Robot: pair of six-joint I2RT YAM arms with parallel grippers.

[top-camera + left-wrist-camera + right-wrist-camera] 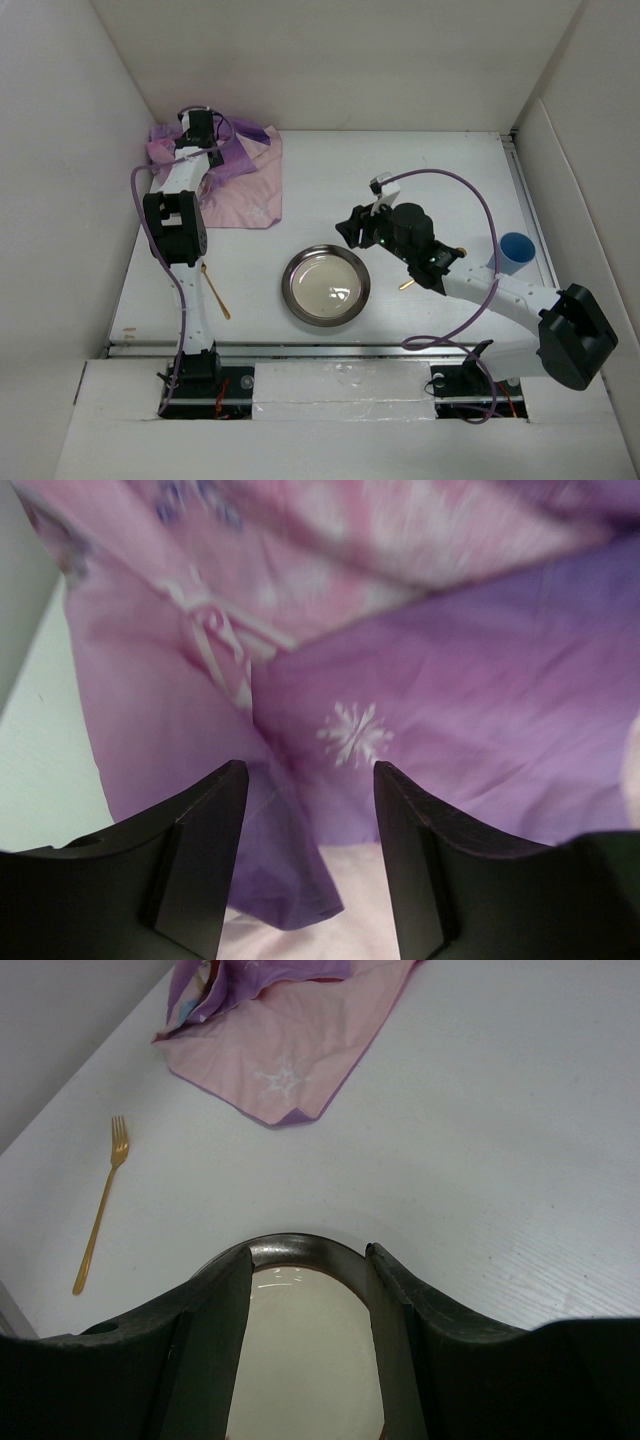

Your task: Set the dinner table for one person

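Purple-pink cloth [245, 180] lies bunched at the far left of the white counter [400, 170], directly under my left hand [310, 775], whose fingers are parted and hold nothing. A gold fork [214, 292] lies near-to-far beside that arm. The steel plate [325, 290] sits centre-near, just near-left of my right hand [308, 1255], which is also parted and empty.

L arm [175, 225] + R arm [500, 292]: white links, blk joints | cables [445, 172]: purple | claw fingers [190, 870]: blk
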